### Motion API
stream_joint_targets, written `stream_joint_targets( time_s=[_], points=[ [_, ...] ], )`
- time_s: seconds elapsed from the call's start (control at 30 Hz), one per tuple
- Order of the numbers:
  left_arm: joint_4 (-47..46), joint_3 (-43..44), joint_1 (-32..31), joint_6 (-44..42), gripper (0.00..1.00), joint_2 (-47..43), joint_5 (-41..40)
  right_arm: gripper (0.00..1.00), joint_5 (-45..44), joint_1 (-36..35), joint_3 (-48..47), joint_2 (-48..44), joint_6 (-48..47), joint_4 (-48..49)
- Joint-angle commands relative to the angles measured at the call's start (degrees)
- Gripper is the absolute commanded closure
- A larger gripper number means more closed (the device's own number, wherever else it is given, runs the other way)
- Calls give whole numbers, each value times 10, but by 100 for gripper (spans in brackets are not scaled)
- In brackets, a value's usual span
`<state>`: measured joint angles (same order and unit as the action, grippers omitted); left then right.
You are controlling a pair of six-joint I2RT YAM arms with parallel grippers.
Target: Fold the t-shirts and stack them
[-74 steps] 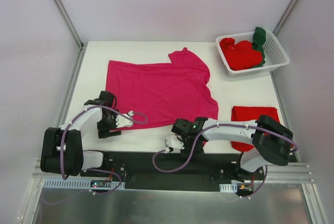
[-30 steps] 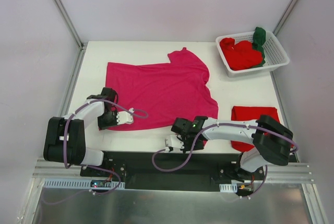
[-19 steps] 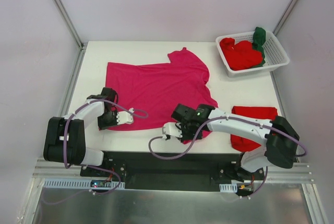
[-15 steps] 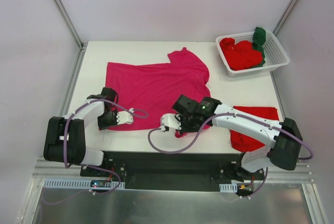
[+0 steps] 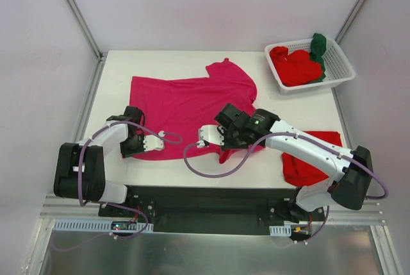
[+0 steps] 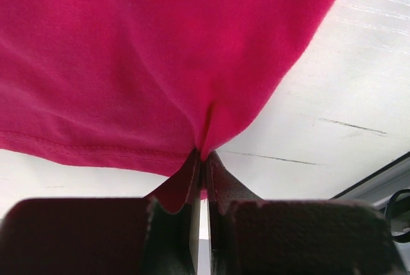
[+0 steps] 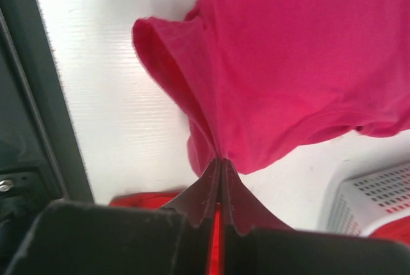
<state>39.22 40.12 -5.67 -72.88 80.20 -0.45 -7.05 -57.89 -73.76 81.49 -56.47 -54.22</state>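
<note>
Pink shirt (image 5: 192,105) spread on the table (image 5: 160,63), well left of the basket (image 5: 339,73) and nearer the arms than it. Left gripper (image 5: 142,145) clamped tight on the near hem, at the corner farthest from the basket, cloth puckered between the fingers (image 6: 223,182). Right gripper (image 5: 229,147) pinched the same way on the shoulder by the near sleeve, with that corner drawn up off the table and bunched into a hanging fold. Red shirt (image 5: 300,171), folded, flat on the table straight toward the arms from the basket, partly under the right arm. In the basket, a heap of red shirts (image 5: 295,66) and a green shirt (image 5: 318,47) draped at the far rim.

Bare table in a strip left of the basket beyond the collar, in the gap between basket and sleeve, and along the near edge below the raised corner.

Against half a second ago: right gripper farther from the near edge and closer to the basket, with more bare table under the raised corner. Left gripper unmoved, the hem there lying as before.
</note>
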Motion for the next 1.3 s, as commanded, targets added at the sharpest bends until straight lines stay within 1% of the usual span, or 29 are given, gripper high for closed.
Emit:
stream_joint_targets(
  time_s=[0.0, 0.33, 0.63, 0.73, 0.83, 0.87, 0.93, 1.27],
  points=[
    [2, -8, -6, -7, 100, -22, 18, 99, -41, 8, -39, 5, -27, 37],
    [2, -13, -6, 1, 100, -31, 12, 99, -69, 37, -61, 36, -63, 93],
    [1, 1, -5, 19, 100, -27, 7, 99, -68, 47, -61, 44, -66, 135],
    [1, 8, -5, 31, 100, -19, 7, 99, -55, 48, -60, 49, -64, 152],
    [0, 10, -5, 30, 100, -20, 7, 99, -60, 48, -88, 77, -64, 159],
    [-1, 11, -5, 30, 100, -18, -8, 99, -61, 48, -96, 86, -64, 160],
    [-1, 15, -5, 30, 100, -15, -11, 99, -60, 51, -111, 101, -68, 168],
    [-10, 34, 5, 29, 100, 0, -41, 99, -60, 59, -147, 135, -96, 182]
  ],
)
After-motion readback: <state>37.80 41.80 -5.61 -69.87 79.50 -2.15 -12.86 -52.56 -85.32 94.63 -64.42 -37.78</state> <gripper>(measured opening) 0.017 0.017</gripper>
